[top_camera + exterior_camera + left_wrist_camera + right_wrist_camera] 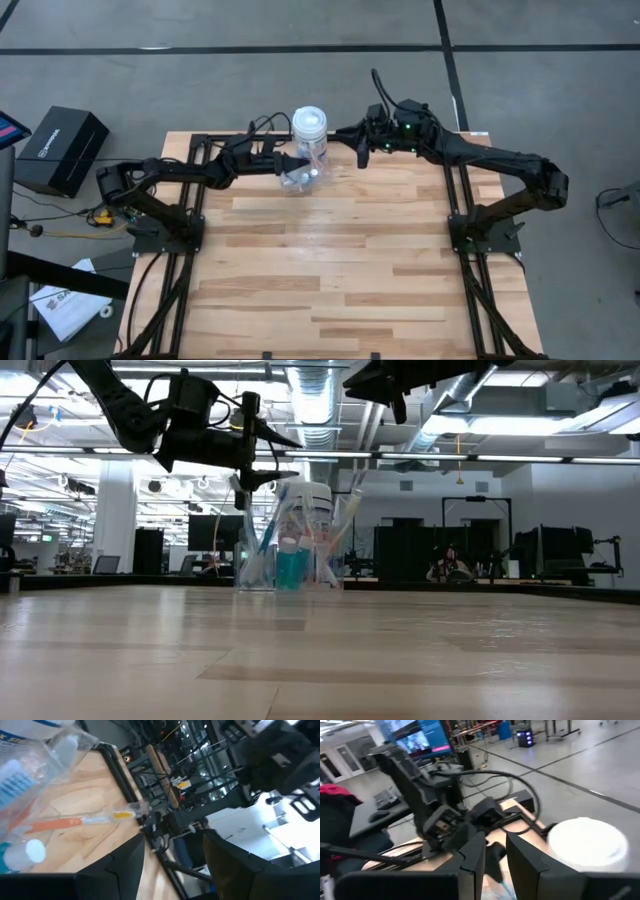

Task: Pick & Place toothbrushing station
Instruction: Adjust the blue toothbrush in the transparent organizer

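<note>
L gripper (283, 163) hangs w/ fingers apart, empty, just beside the holder (300, 180), which sits upright by the jar (310, 130) at the table's (330, 280) far edge. R gripper (362, 150) waits past the jar, fingers narrow, holding nothing. Judged: holder placed, brushes (268, 535) in; maybe little left.

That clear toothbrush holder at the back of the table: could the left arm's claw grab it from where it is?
Probably yes. The left gripper is open right beside the clear holder, nothing between them; the white jar stands just behind.
</note>
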Controlling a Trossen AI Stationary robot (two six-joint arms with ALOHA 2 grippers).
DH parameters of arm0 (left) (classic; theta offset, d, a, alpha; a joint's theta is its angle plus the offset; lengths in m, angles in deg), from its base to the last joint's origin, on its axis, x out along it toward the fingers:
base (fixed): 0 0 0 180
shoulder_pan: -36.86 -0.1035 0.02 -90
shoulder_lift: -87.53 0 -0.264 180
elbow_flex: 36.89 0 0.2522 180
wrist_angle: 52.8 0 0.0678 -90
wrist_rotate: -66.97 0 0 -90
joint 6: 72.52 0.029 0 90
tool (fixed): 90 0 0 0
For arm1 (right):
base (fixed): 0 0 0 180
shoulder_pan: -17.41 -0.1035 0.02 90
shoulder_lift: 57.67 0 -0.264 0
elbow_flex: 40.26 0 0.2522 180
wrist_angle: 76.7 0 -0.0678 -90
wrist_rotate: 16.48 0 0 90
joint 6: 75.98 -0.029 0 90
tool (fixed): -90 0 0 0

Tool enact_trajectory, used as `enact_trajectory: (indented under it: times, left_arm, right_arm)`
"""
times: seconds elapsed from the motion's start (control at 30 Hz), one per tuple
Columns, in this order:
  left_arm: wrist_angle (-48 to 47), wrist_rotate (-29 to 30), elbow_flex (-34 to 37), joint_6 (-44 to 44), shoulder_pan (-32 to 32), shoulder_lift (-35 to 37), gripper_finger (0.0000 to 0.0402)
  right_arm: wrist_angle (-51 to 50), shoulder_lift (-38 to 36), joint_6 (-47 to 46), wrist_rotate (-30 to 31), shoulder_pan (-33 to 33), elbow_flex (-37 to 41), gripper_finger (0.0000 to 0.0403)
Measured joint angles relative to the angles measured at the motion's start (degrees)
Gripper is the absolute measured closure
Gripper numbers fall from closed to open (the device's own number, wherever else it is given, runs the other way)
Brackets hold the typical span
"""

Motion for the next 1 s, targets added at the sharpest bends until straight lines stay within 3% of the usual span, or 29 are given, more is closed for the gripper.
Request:
enact_trajectory:
  times: [0.27, 0.43, 0.73, 1.0]
  left_arm:
    - [1.6, -0.1, 0.0, -1.5, -1.0, 0.0, 0.0206]
    - [1.8, -4.4, 0.0, -1.4, -2.9, 0.0, 0.0215]
    - [2.6, -10.4, 0.0, -0.2, -6.1, 0.3, 0.0265]
    - [2.8, -11.9, 0.0, 1.7, -9.8, 6.0, 0.0319]
  right_arm:
    - [0.2, 0.0, 0.0, -0.1, -0.2, 0.0, 0.0333]
    - [0.4, 0.0, -0.3, 0.0, -0.3, 0.0, 0.0333]
    - [2.7, 0.0, -0.7, -0.1, 0.9, 0.0, 0.0333]
    - [7.0, 0.0, -2.5, -3.1, 3.7, 0.0, 0.0333]
